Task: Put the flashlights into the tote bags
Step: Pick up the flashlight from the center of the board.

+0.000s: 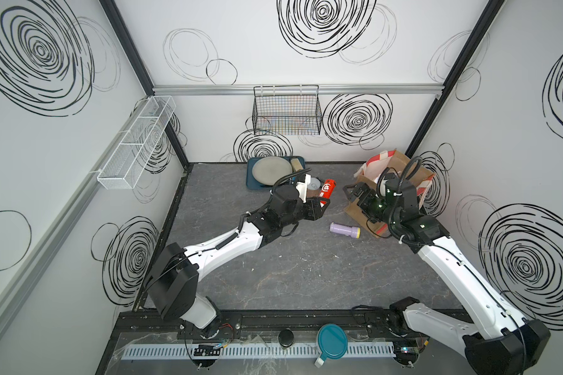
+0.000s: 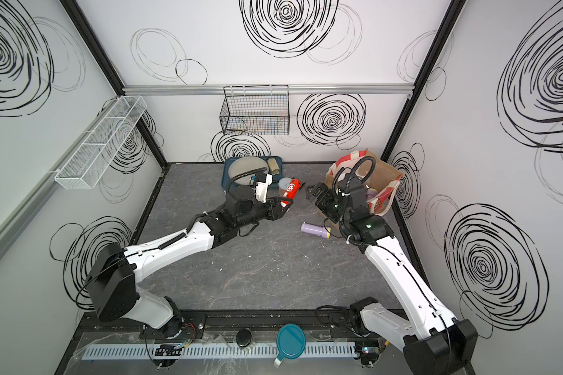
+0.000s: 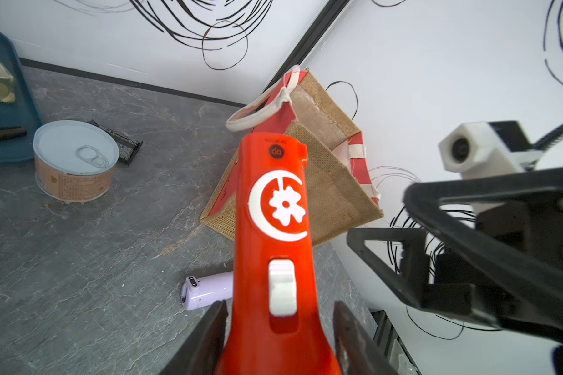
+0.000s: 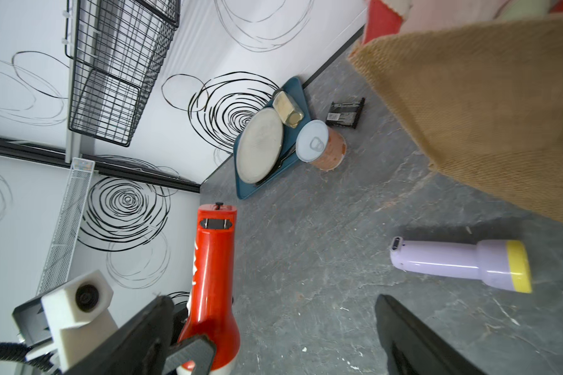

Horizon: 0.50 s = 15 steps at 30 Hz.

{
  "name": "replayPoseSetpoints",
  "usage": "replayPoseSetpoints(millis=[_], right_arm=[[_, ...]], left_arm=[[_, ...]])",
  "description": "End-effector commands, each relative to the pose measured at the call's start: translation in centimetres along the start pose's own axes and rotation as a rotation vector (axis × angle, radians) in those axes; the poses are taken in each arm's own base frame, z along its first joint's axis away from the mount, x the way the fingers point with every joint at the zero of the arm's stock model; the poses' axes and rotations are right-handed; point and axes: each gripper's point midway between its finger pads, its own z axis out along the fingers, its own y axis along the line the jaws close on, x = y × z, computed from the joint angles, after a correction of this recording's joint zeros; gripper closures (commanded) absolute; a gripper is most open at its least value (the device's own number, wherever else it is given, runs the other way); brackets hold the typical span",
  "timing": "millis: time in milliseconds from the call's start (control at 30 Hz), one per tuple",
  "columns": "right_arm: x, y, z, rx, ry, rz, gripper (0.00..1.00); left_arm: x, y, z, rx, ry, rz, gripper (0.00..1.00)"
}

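Grey tabletop (image 1: 273,276): lilac flashlight (image 1: 344,230) lies beside tote bag (image 1: 400,162), tin (image 3: 75,160) nearby; left jaws clamp orange-red flashlight (image 3: 275,227), right jaws apart.

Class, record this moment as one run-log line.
left gripper: shut on red flashlight | right gripper: open, empty, by tote bag | lilac flashlight: lying on table, outside bag

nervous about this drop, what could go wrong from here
1. The left gripper grips the orange-red flashlight only near its wide head, the body jutting free; it may swivel or slip.
2. The open right gripper and its wrist hang in front of and over the tote bag, so the arms could collide on approach.
3. The lilac flashlight lying beside the bag might get knocked.
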Motion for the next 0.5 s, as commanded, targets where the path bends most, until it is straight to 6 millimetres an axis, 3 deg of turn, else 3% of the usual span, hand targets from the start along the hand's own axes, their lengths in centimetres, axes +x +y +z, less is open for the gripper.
replayPoseSetpoints(millis=[0,233,467], right_arm=[[-0.5,3.5,0.7,-0.152,-0.011,0.003,0.01],[0.5,5.8,2.9,-0.237,0.053,-0.027,0.06],[2.1,5.8,4.8,-0.234,0.116,-0.016,0.11]], left_arm=[[-1.8,-2.1,-1.1,0.074,-0.074,0.025,1.00],[-1.4,-2.4,-1.8,0.086,-0.079,0.013,1.00],[-1.3,-2.8,-2.3,0.098,-0.078,0.017,1.00]])
